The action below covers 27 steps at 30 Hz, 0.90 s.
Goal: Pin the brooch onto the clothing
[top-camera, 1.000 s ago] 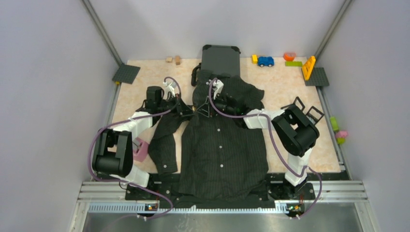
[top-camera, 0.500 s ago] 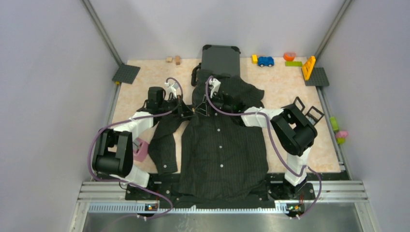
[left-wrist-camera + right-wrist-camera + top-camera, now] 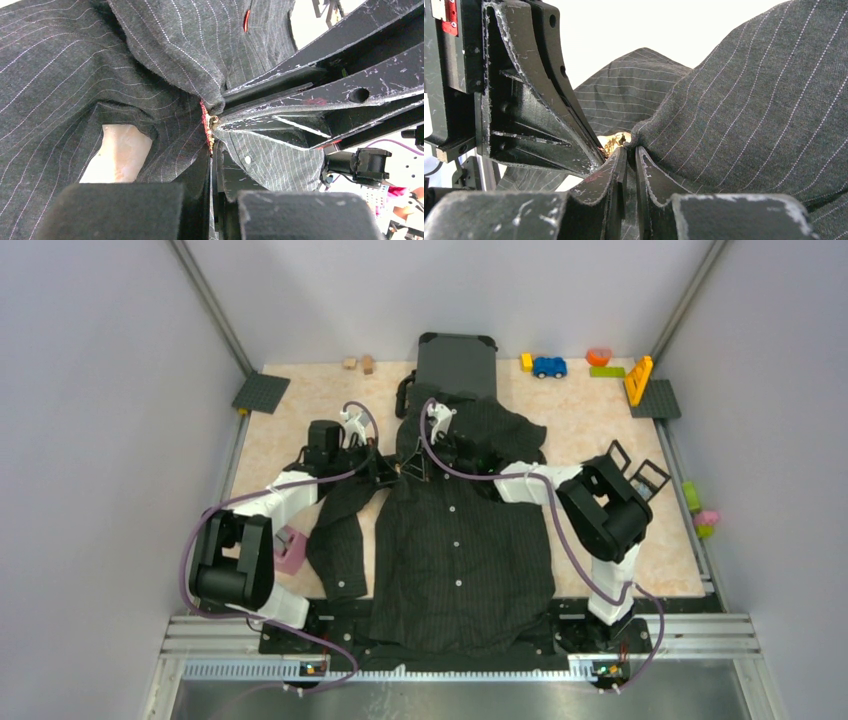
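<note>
Up close, left gripper [image 3: 212, 150]: closed, with a red-and-gold brooch [image 3: 209, 131] pinched at its fingertips.
Right gripper [image 3: 628, 152]: only a thin slit shows between its fingers, and a fold of the shirt [image 3: 455, 540] is caught at their tips.
Meeting point: the two grippers stand tip to tip, the right one coming in from the side opposite the left. The brooch sits between them, touching the bunched cloth.
Shirt: black with pinstripes, spread front-up on the desk [image 3: 590, 430] with its hem toward the arm bases. The cloth rises in a peak at the gripper tips, near the collar.
Red tag [image 3: 246, 20]: on the cloth beyond the left gripper's tips, past the fold.
Suitcase [image 3: 456, 360]: past both grippers, just beyond the collar.
</note>
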Each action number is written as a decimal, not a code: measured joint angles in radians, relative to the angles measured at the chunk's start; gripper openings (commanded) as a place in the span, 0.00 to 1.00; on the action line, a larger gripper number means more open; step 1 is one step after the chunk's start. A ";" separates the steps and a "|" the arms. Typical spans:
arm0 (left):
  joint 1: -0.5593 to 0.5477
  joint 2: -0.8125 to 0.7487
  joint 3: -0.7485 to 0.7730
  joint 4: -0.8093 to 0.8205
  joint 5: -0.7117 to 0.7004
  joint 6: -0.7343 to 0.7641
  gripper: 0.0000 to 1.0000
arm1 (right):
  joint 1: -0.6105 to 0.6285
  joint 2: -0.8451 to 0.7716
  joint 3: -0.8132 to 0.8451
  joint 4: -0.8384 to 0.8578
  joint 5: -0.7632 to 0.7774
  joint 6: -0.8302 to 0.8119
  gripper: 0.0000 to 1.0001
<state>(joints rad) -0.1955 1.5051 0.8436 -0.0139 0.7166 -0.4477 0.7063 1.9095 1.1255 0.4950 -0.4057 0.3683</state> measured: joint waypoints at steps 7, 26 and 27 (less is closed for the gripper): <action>-0.010 -0.002 0.005 -0.044 -0.042 -0.002 0.00 | 0.004 -0.014 -0.039 0.021 0.051 0.011 0.14; -0.015 -0.009 0.006 -0.102 -0.117 -0.042 0.74 | -0.004 -0.143 -0.118 0.038 0.142 0.010 0.31; -0.015 -0.018 0.006 -0.118 -0.135 -0.049 0.86 | -0.004 -0.152 -0.124 0.034 0.145 0.010 0.32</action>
<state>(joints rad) -0.2108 1.4876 0.8501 -0.1318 0.5812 -0.4965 0.7021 1.7576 1.0019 0.5285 -0.2604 0.3779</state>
